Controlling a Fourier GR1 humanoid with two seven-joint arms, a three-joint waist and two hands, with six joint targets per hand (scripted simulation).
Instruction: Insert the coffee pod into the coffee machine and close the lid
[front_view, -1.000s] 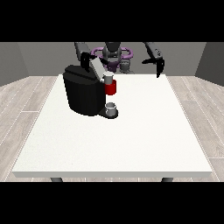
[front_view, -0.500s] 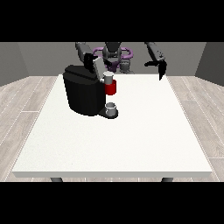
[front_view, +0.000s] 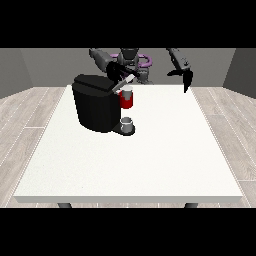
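Hand at view's left (front_view: 119, 71) over coffee machine (front_view: 95, 102), fingers unclear; pod (front_view: 128, 90) still sticking up from its holder. Lower lid (front_view: 119, 85) squarely. Other hand (front_view: 185, 77) raised, fingers hanging relaxed.

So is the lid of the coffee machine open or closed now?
Open. The lid stands tilted up above the red pod holder, with the hand at the view's left at it.

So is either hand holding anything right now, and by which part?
The hand at the view's left is at the coffee machine's raised lid; a hold cannot be told. The hand at the view's right holds nothing.
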